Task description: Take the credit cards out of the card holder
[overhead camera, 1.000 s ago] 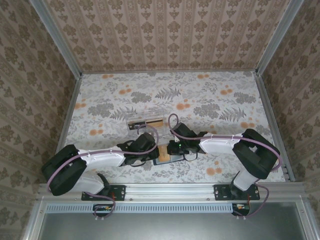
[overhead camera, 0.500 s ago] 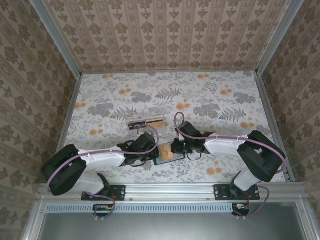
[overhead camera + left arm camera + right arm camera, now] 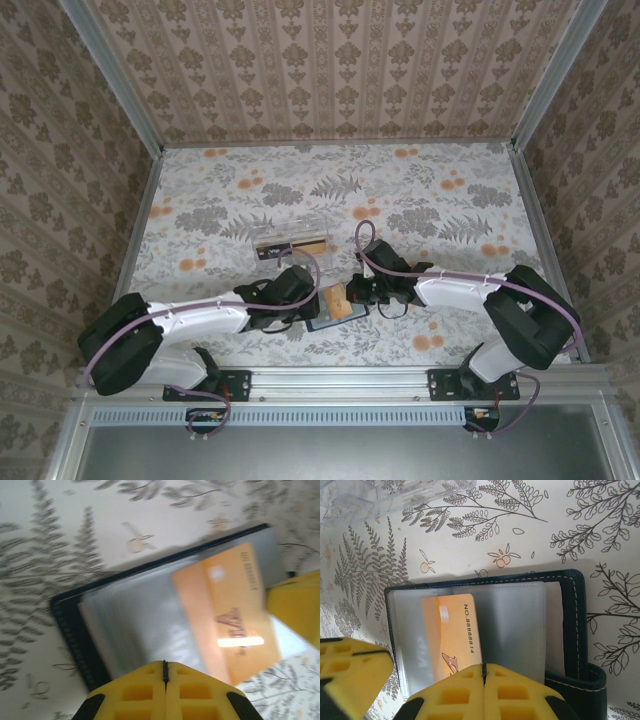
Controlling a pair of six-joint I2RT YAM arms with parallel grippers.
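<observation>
Card holder (image 3: 570, 630) lies open flat on table (image 3: 450, 200), between my arms. Orange card (image 3: 452, 635) is sleeved, its long axis pointing at right gripper (image 3: 483, 672), which is pinched closed, tips at card's near end. Left gripper (image 3: 164, 666) is closed, empty, over the blank sleeve beside it.

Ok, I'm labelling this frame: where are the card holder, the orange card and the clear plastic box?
card holder (image 3: 574, 630): right wrist view, stitched navy border.
orange card (image 3: 450, 635): right wrist view, middle of its face.
clear plastic box (image 3: 290, 240): top external view, its middle.
</observation>
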